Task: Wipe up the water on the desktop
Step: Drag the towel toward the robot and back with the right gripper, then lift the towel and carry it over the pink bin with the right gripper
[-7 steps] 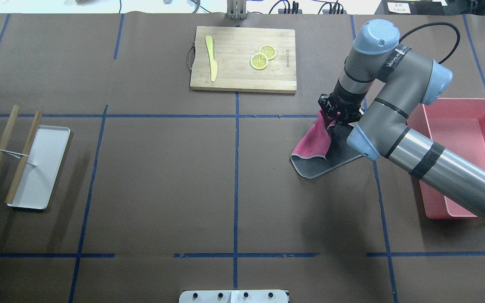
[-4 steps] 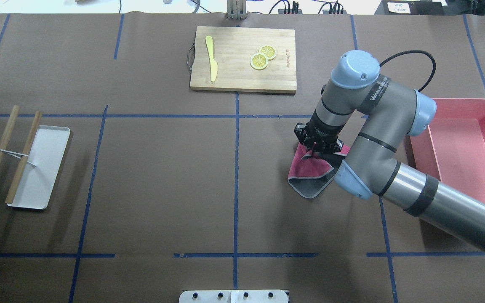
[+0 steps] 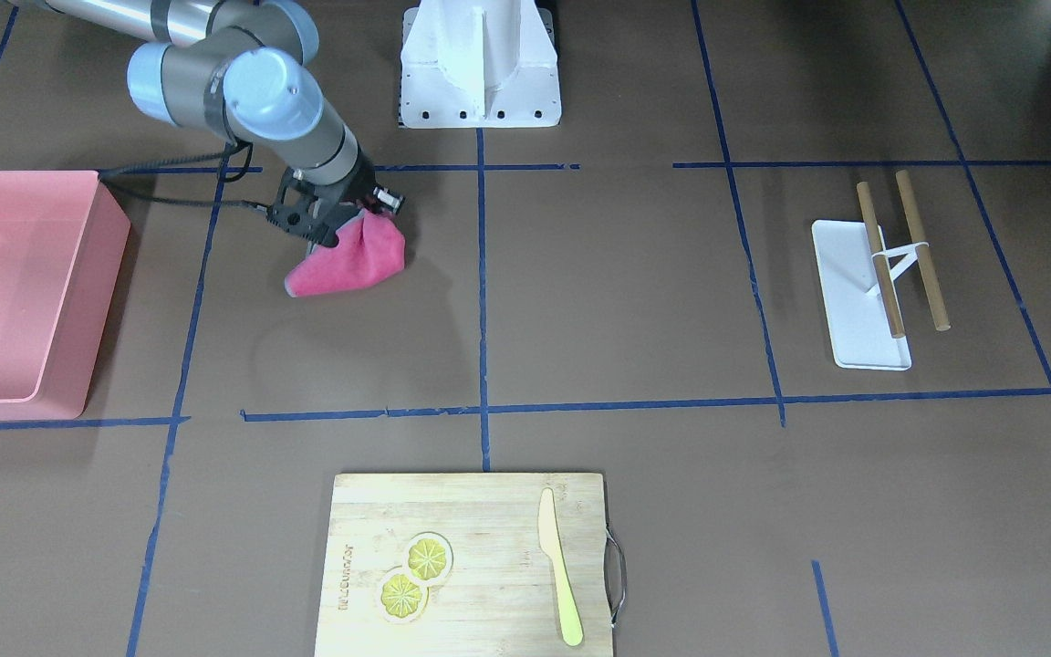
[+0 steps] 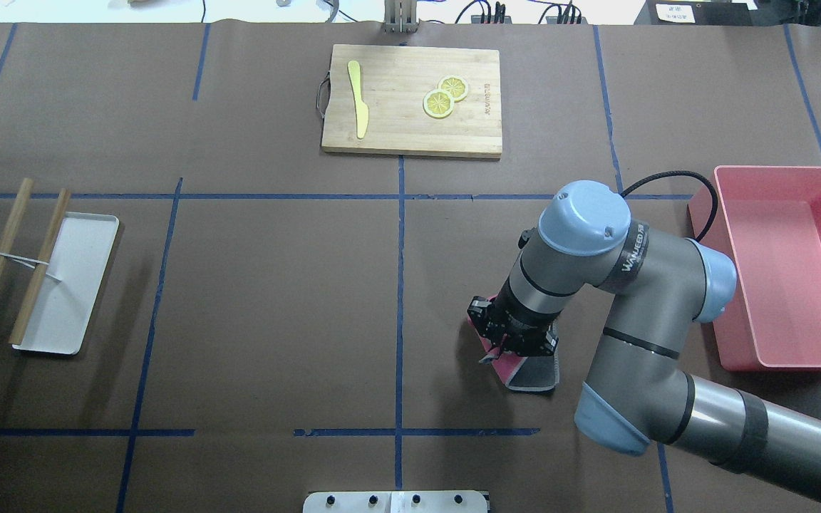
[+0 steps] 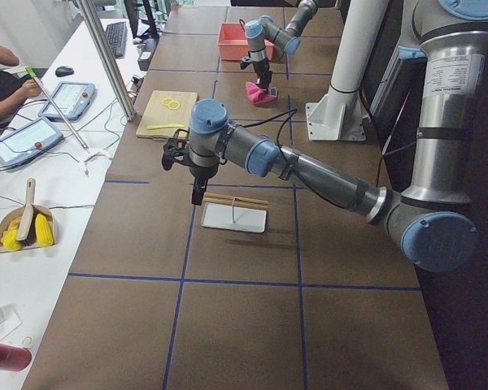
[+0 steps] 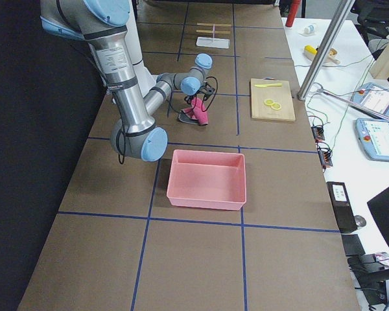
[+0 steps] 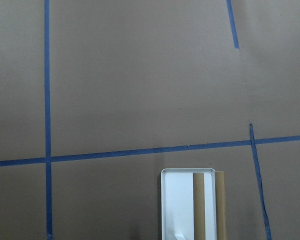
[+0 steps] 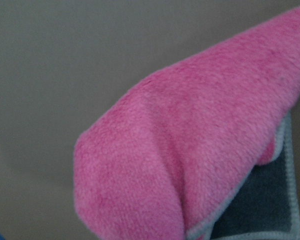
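Soft, even light falls from overhead on the matte worktop (image 4: 275, 320). Blurred shadows lie beside the white tray (image 4: 75, 285) and under the right arm (image 4: 638, 285). Up close, the pink cloth (image 8: 190, 165) looks soft-focused; uprights lean in the side views.

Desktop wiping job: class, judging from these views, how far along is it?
Done: the right gripper has the pink cloth clamped, its lower edge on the desktop. In hand: a wiping pass in the rectangle next to the pink bin. Left: no water shows in any view, so the remainder cannot be judged; the cloth is not yet put down.
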Tool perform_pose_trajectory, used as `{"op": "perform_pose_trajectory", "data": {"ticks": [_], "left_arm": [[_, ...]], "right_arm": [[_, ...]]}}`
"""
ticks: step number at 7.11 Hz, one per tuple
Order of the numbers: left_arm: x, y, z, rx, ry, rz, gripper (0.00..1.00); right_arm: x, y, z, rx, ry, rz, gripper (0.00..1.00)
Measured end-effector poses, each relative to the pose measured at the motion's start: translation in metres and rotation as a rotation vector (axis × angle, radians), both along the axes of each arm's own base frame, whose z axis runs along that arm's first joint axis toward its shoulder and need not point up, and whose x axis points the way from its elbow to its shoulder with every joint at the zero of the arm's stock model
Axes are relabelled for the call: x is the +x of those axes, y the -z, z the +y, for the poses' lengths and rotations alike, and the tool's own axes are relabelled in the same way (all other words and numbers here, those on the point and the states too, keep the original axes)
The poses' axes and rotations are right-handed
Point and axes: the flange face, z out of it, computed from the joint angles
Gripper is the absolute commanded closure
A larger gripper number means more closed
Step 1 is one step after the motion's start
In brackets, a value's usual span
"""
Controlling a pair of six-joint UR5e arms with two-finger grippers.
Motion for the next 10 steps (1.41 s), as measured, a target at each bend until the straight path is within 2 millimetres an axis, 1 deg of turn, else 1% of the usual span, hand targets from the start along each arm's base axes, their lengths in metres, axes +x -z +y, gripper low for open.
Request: {"op": "perform_pose_trajectory", "data": {"ticks": [1, 2, 3, 4, 5, 6, 7, 8, 9, 10], "left_arm": [[-0.009, -0.029, 0.005, -0.01, -0.023, -0.024, 0.0], [-0.023, -0.061, 0.007, -0.013, -0.046, -0.06, 0.0], [-0.034, -0.086, 0.009, -0.01, -0.067, -0.094, 0.0], [-0.04, -0.1, 0.009, -0.012, -0.078, -0.112, 0.0], [-0.042, -0.106, 0.009, -0.015, -0.083, -0.118, 0.0], [-0.043, -0.108, 0.01, -0.018, -0.085, -0.119, 0.0], [-0.043, -0.109, 0.01, -0.018, -0.085, -0.119, 0.0], [-0.044, -0.109, 0.009, -0.018, -0.084, -0.118, 0.0], [-0.044, -0.108, 0.009, -0.017, -0.084, -0.118, 0.0], [-0.044, -0.108, 0.009, -0.017, -0.083, -0.118, 0.0]], "right_arm": [[0.001, 0.004, 0.013, -0.008, 0.006, -0.008, 0.99], [0.004, 0.004, 0.013, -0.011, 0.002, -0.008, 1.0], [0.01, -0.002, -0.001, -0.011, -0.02, 0.003, 1.0], [0.016, -0.017, -0.022, -0.008, -0.043, 0.026, 1.0], [0.021, -0.036, -0.046, 0.0, -0.057, 0.055, 1.0], [0.03, -0.057, -0.074, 0.012, -0.071, 0.081, 1.0], [0.05, -0.076, -0.106, 0.024, -0.093, 0.102, 1.0], [0.074, -0.092, -0.136, 0.033, -0.114, 0.116, 1.0], [0.094, -0.106, -0.158, 0.037, -0.128, 0.128, 1.0], [0.113, -0.117, -0.177, 0.036, -0.145, 0.137, 1.0]]}}
